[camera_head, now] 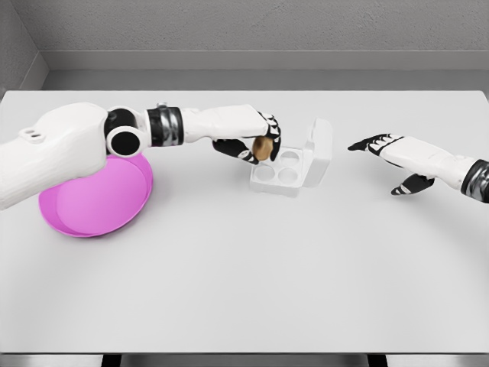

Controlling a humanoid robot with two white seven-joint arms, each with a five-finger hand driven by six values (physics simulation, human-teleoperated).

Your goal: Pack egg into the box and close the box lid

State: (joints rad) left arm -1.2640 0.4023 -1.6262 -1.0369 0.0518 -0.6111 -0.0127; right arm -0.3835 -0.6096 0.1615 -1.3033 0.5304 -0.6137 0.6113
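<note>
Nearest the camera, at the left edge: the bulky white left arm, crossing over a pink bowl (95, 202) on the white table (244, 290). From there, reaching rightward to just left of frame centre, with the left hand (252, 143) curled around a brown egg (262, 148), pinched between fingers and thumb. Immediately right of the egg, nearly touching: the white box (294, 162), open, three round cups showing, lid (319, 144) standing up along its far-right side. Egg at the box's upper-left corner, beside the near-left cups, held roughly upright as far as can be told. Coming move judged short: slightly rightward and down into a cup. At mid-right of frame, well apart from the box: the right hand (397, 157), fingers extended and relaxed, empty, on the lid's side, so likely better placed for closing.
</note>
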